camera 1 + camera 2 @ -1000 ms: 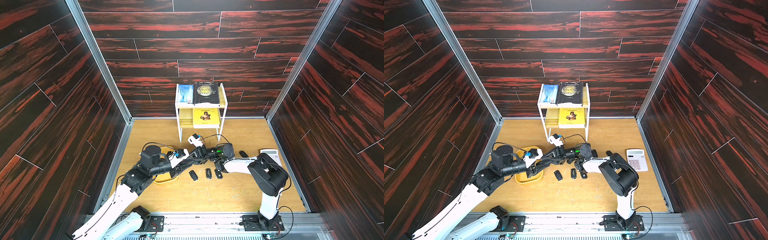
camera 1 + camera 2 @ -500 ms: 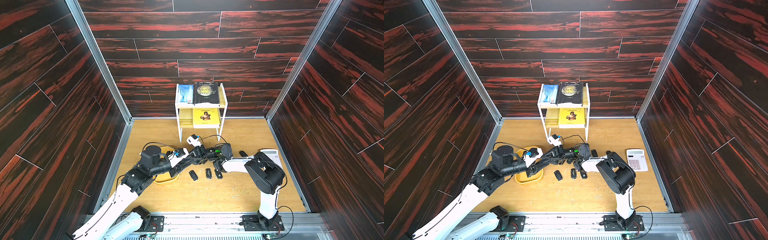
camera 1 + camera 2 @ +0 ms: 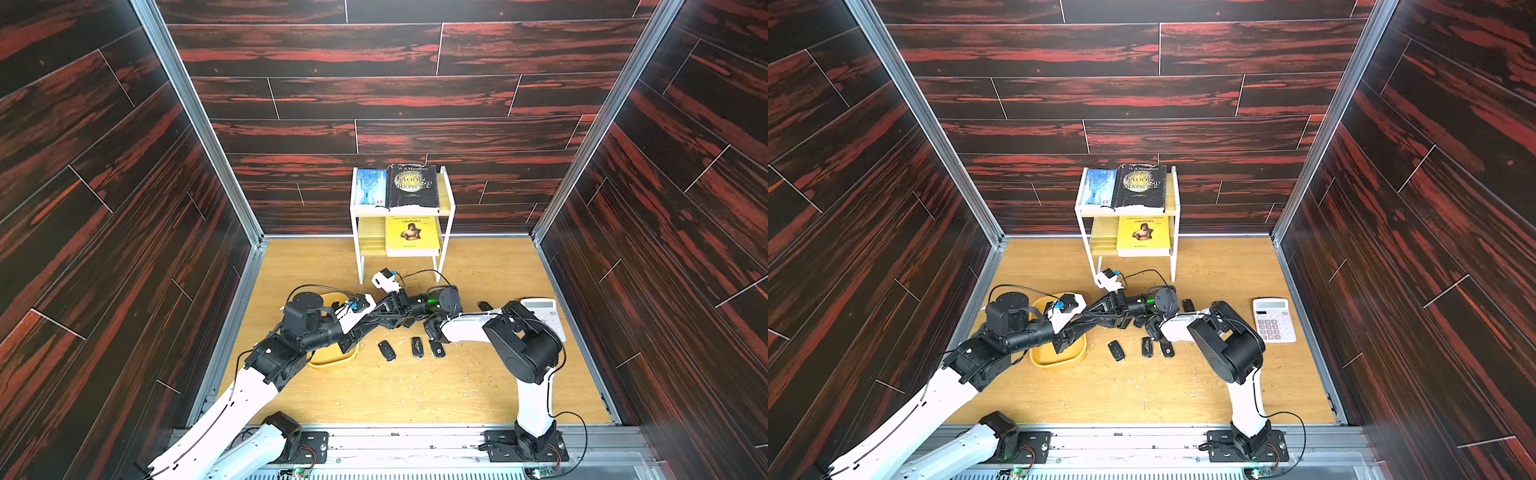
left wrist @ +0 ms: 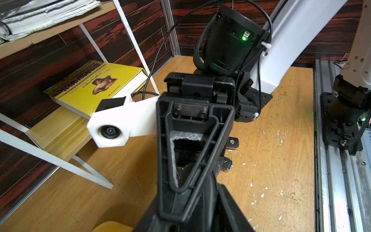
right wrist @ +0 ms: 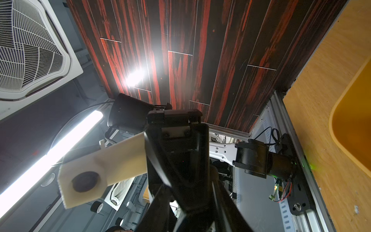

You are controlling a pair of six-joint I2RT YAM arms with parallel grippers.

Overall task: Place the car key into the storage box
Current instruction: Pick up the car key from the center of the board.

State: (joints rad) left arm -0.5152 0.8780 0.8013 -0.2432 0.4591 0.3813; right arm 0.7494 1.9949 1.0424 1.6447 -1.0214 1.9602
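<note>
Keys (image 3: pixel 417 347): three black fobs lie side by side in a row on the surface (image 3: pixel 415 395), apart from one another, between the box (image 3: pixel 332 362) and the right arm's elbow. None of the three is in the box. A fourth key (image 3: pixel 484 306) lies farther back, near the calculator (image 3: pixel 544 311).

Box: yellow, on the surface at the left of the row, with its near rim exposed. The left forearm crosses above it.

Left arm: the white upper link rises from the front-left base and the wrist joints stand over the box. The black wrist section runs high toward the middle of the surface. The left claw (image 3: pixel 400 319) points at the right claw (image 3: pixel 386 309), just behind the row of keys.

Right arm: the white link stands up from the front-right base to a high elbow. The forearm then runs high and leftward to the wrist. The right claw points back at the left one, and in both top views their fingers overlap.

Left wrist view: a triangular finger (image 4: pixel 192 144) of the right claw fills the centre, with two keys on the surface just beyond it. The shelf (image 4: pixel 60 160) and its yellow book (image 4: pixel 86 86) stand alongside.

Right wrist view: looks up at the wall and ceiling lights, with the box rim at one edge.

Claw state: both claws are partly open, but whether either is pinching a key cannot be told, because the overlapping fingers hide the gaps.
</note>
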